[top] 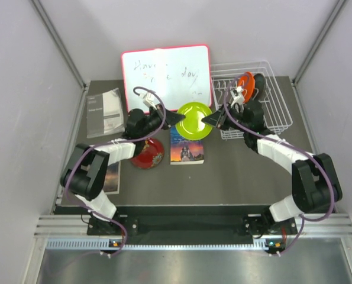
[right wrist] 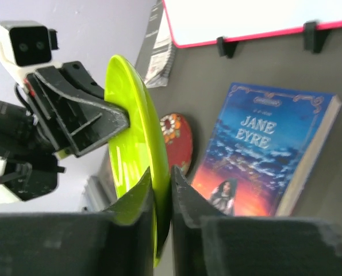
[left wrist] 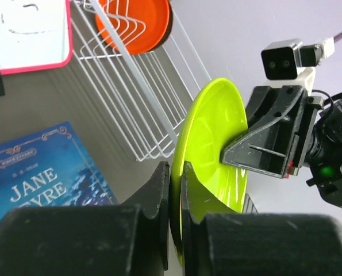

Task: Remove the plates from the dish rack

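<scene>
Pinching the lime green plate (top: 194,120) are both grippers, one on each side. The left gripper (top: 180,118) is gripping the plate's left rim tight between its two black fingers (left wrist: 159,190). The right gripper (top: 209,118) is squeezing the right rim the same way, with almost no gap between its fingers. The plate is hanging between them above the dark table (top: 241,165), in front of the whiteboard (top: 164,71) and just behind the book (top: 186,148). It is looking smooth, shiny and round, with a raised rim.

The dish rack (top: 280,115) is sitting at the back right of the table. It is showing thin white wire and raised sides. The orange plate (top: 245,83) is standing on edge inside it, and a darker plate (left wrist: 170,26) is peeking out right behind it.

The dark red plate (top: 147,155) with a pattern is lying on the table near the left arm, just left of the book. A grey booklet (top: 105,112) is lying at the back left.
</scene>
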`<state>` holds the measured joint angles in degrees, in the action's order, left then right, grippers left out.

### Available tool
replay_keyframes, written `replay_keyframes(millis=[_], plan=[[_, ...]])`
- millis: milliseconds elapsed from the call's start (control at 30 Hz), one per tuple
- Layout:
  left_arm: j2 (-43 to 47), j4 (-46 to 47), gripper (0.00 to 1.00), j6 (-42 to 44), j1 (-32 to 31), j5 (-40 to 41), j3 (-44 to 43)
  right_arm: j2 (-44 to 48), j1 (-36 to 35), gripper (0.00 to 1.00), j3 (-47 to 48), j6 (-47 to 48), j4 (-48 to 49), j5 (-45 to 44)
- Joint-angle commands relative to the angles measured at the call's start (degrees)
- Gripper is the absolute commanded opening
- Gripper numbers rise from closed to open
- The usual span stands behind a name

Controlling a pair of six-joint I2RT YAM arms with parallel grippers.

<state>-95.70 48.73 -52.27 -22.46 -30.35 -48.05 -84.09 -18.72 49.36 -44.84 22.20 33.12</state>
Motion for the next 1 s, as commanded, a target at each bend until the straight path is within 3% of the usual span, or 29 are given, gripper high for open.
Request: replay_keyframes(millis=[0,33,67,167,300,500,967], plan=[[4.2,-4.9,0.0,7.3,-0.7,3.7,3.2,-0.6,-0.6,0.34,3.4,-2.3,7.9,6.7],[5.4,-9.8,0.0,8.6,-0.6,5.2,3.5,-0.5,0.2,0.46,3.9,-0.4,6.4,6.3],[8.2,-12.5,0.0,10.0,-0.5,8.7,3.7,-0.1,0.8,0.69,5.5,1.2,1.7,4.5],[14.5,-25.4,0.0,16.1,-0.1,17.9,3.8,2.0,3.6,0.84,9.7,9.6,-11.1,-3.0],[22.6,-35.5,0.0,20.1,0.7,32.4,6.6,3.4,6.9,0.85,15.1,17.5,-20.7,-9.6],[32.3,-45.6,0.0,19.3,2.3,44.5,12.6,2.0,11.9,0.86,20.7,21.8,-25.8,-14.7],[37.3,-48.5,0.0,16.1,3.1,51.1,21.3,-11.6,15.0,0.88,37.9,26.7,-31.6,-22.7]])
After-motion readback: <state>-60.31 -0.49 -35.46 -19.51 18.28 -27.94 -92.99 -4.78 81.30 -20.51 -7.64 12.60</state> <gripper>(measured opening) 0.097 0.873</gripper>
